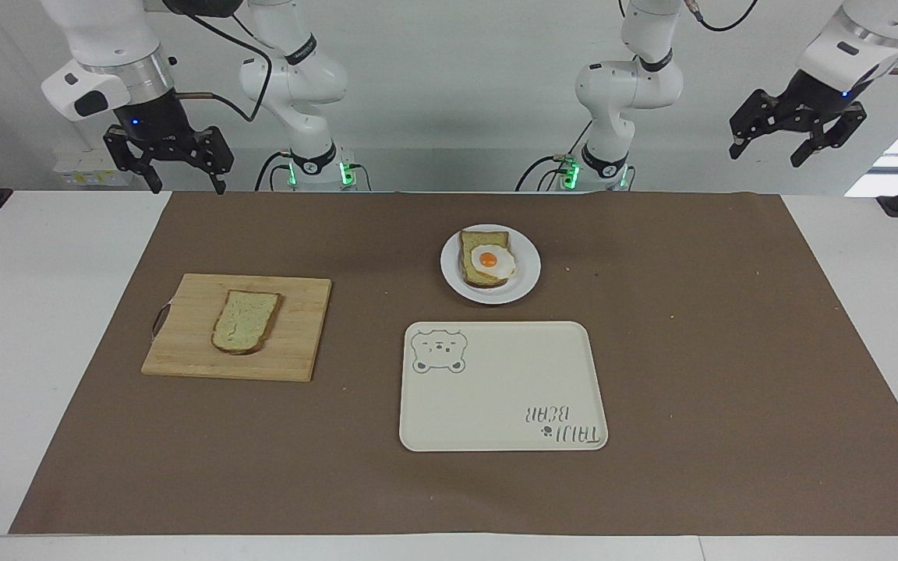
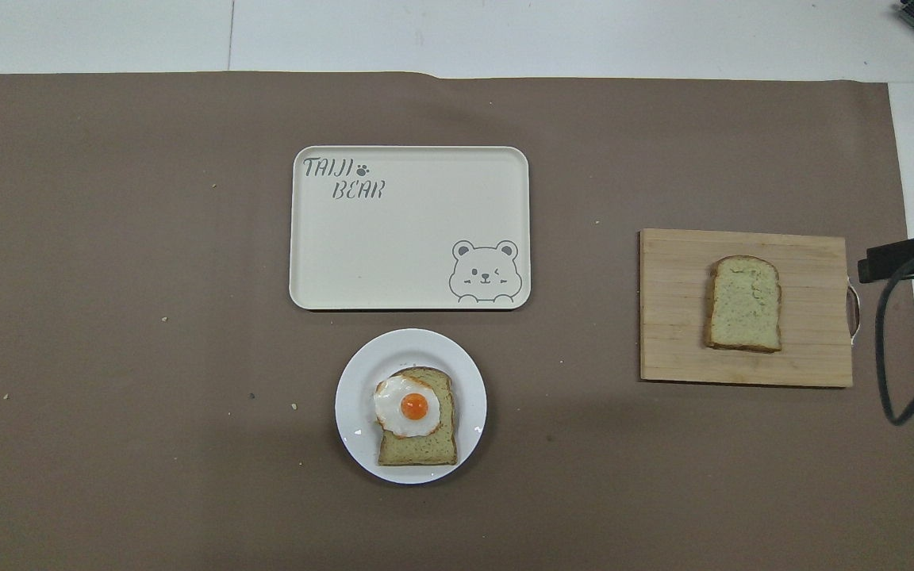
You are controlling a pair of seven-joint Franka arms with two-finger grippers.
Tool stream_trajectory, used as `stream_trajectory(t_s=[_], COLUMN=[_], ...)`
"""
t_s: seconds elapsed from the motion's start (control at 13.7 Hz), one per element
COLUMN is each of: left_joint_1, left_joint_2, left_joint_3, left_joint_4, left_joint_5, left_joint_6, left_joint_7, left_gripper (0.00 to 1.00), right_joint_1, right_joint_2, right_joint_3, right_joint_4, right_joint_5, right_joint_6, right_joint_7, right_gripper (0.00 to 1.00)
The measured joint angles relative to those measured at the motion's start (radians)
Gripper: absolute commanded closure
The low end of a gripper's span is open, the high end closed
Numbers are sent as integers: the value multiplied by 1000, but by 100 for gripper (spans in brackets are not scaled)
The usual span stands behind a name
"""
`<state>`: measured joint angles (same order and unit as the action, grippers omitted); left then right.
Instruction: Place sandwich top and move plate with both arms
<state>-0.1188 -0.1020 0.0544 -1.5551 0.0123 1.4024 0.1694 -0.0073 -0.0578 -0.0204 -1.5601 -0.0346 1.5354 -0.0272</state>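
While the bread slice (image 1: 245, 321) lies flat on the cutting board (image 1: 184, 343) toward the right arm's end of the counter, nothing has hold of it; its long axis runs roughly toward and away from the robots. Right end effector (image 1: 171, 160) hangs high over the counter edge at that same end, fingers spread wide, empty, so the right arm looks the nearer one for the pick. Left end effector (image 1: 798, 130) hangs up over the other end, also open and empty, waiting. Plate (image 1: 525, 269) with egg toast (image 1: 486, 267) sits mid-counter, well apart from the board, with the bear tray (image 1: 496, 405) just beside it, farther from the robots. Brown mat (image 1: 691, 351) covers the white counter (image 1: 20, 312); plain pale wall by the arm bases
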Motion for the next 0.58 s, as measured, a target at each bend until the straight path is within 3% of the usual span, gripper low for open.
stream_trajectory(t_s=[0.29,0.58], left_joint_1=[-22,-22], left_joint_2=[-101,-64], left_joint_3=[-6,4], left_joint_4=[-152,-110], left_joint_5=[60,27], left_joint_6=[40,21], left_joint_7=[13,8], left_gripper=[0,0], right_joint_1=[0,0], right_joint_2=[-1,-1], right_joint_3=[0,0], right_joint_4=[0,-1], right_joint_5=[0,0], right_joint_6=[0,-1], right_joint_7=[0,0], right_gripper=[0,0])
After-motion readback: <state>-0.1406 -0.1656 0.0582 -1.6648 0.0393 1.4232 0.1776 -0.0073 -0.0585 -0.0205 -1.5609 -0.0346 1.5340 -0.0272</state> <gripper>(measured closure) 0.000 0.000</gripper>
